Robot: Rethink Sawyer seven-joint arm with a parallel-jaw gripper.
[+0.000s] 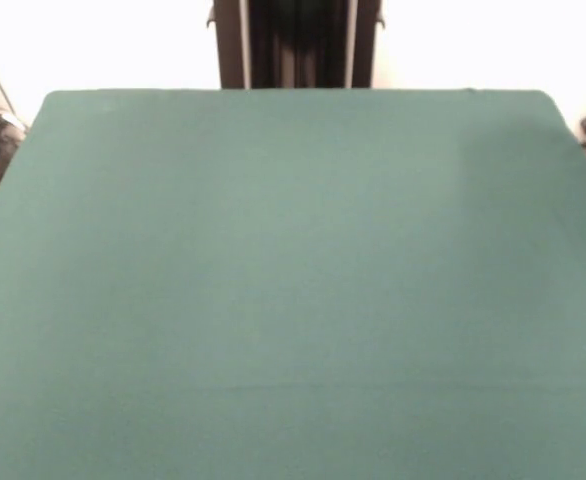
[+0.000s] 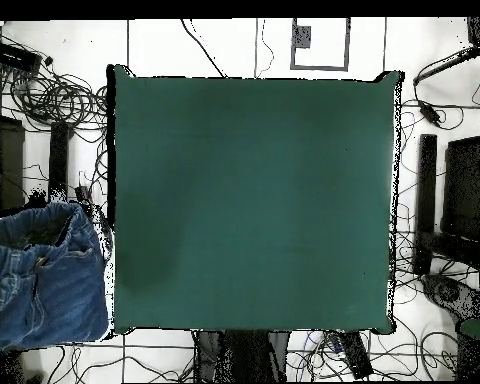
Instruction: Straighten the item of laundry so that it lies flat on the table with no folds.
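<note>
A: What did the two views show of the table?

B: The table [image 1: 293,280] was covered edge to edge in dark green cloth, and its surface looked smooth and bare in the front view. At the top of that view, a dark pedestal [image 1: 298,45] stood behind the far edge against a bright white background.

A: Where was the item of laundry?

B: It was off the table. In the overhead view, the jeans [image 2: 39,275] sat just beyond the table's left edge, at the picture's left border and partly cut off by it. They were blue denim with paler faded patches, and the waistband was gathered and open toward the top. The cloth looked bunched rather than spread out. I could not tell what was holding them up there.

A: And the gripper, was it released, clenched, or holding something?

B: Neither view showed the gripper or the arm, so its state could not be told.

A: What lay around the table?

B: In the overhead view, a white floor [image 2: 184,45] surrounded it, strewn with black cables [image 2: 59,95]. Dark equipment [image 2: 464,190] stood to the right of the table, well apart from the jeans.
</note>
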